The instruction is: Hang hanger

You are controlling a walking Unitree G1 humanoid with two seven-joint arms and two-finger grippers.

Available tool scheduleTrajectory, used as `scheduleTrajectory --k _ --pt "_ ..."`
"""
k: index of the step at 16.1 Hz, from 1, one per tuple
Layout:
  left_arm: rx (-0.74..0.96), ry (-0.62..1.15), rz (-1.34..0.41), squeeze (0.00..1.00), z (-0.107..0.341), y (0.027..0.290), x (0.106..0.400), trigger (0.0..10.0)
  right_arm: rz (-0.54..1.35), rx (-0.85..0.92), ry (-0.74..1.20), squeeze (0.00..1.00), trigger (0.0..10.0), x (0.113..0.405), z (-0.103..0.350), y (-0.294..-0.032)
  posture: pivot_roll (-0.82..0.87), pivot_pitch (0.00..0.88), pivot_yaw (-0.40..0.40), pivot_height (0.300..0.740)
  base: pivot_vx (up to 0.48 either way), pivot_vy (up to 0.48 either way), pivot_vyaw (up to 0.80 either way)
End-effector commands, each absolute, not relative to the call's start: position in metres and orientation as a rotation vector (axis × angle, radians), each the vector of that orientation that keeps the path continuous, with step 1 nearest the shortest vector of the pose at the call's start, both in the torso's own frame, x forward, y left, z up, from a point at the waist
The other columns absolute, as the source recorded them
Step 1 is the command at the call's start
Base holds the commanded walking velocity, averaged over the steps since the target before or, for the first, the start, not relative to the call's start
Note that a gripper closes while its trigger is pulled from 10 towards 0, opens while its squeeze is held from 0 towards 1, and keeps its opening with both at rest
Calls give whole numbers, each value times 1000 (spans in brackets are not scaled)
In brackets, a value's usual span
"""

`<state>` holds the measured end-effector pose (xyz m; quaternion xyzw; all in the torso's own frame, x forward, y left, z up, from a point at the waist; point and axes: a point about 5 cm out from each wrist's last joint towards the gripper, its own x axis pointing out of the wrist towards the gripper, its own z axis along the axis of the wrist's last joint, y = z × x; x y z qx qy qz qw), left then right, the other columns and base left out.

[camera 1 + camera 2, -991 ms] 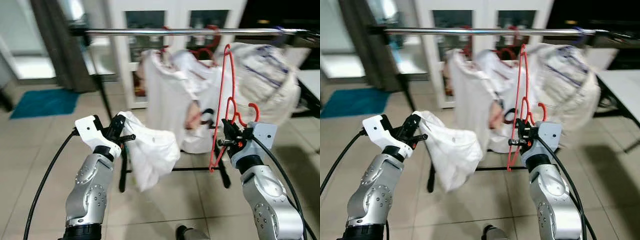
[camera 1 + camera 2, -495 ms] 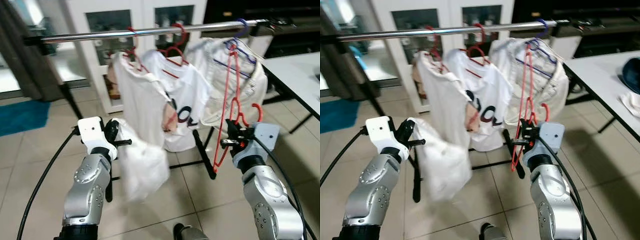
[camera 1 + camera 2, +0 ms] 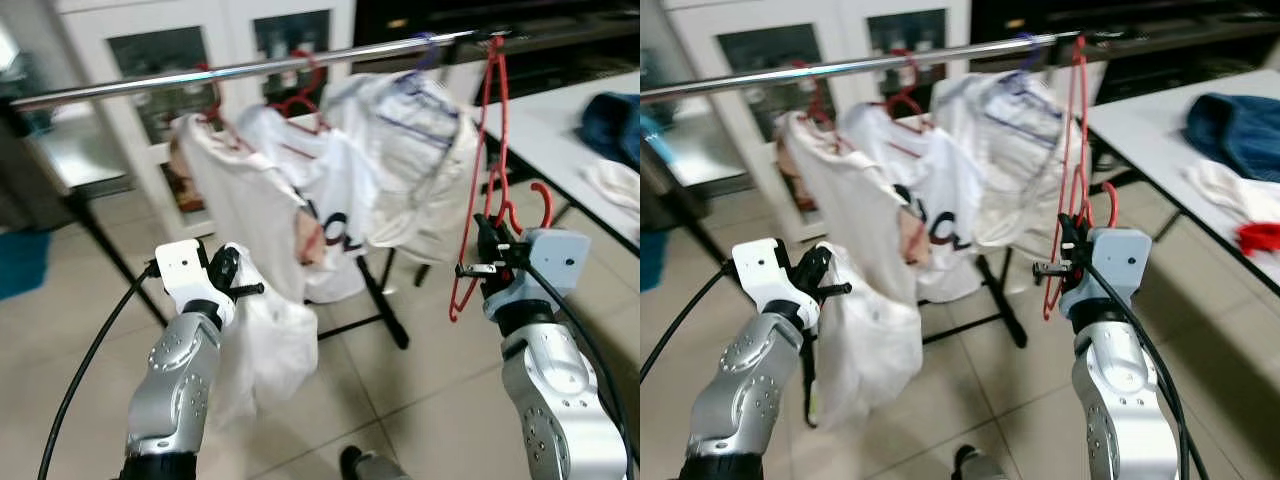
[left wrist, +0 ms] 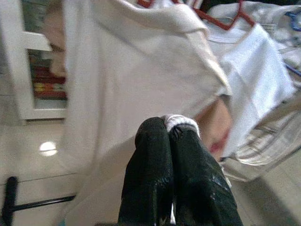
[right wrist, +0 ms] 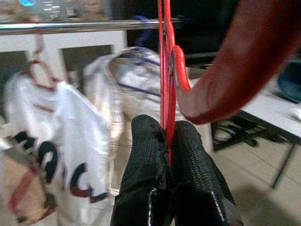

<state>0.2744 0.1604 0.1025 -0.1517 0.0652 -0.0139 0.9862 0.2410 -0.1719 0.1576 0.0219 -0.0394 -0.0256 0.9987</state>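
Swinging rightward, your view is now taking in a desk (image 3: 1160, 130) beside the rail (image 3: 250, 68). Your right tool (image 3: 487, 262) is clenching the red hanger (image 3: 478, 190), its top nearing the rail's bare end. Your left tool (image 3: 232, 285) is pinching a white shirt (image 3: 262, 335).

A rail (image 3: 250, 68) crosses the upper frame, garments (image 3: 330, 190) hanging below its middle. A cabinet (image 3: 160, 60) stands behind; a surface (image 3: 560, 130) at right carries clothes (image 3: 612, 115).
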Motion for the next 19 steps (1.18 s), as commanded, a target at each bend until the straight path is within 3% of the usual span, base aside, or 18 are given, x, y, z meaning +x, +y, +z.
scheduleTrajectory --k 1,3,6,8,11,15,19 --pt "-314 64 -38 0 114 163 275 10000 -111 56 -81 0 10000 241 155 -178 -106 0 65 740 0 0 -800" --pt "-206 -5 -27 0 128 178 280 10000 -116 188 -71 0 10000 240 152 -180 -106 0 62 740 0 0 -800" --pt "-43 26 -131 0 136 186 283 10000 -129 229 -2 0 10000 238 144 -182 -106 0 62 740 0 0 -800" --pt "-82 108 -174 0 128 181 271 10000 -90 197 51 0 10000 231 140 -179 -107 0 53 740 0 0 -800" --pt "-67 111 -170 0 127 176 262 10000 -66 122 140 0 10000 223 127 -183 -94 0 30 740 0 0 0" --pt "-38 135 -245 0 128 161 275 10000 -101 80 172 0 10000 227 133 -197 -128 0 34 740 0 0 0" --pt "-22 145 -250 0 129 162 278 10000 -144 101 230 0 10000 224 121 -201 -131 0 44 740 0 -269 -686"
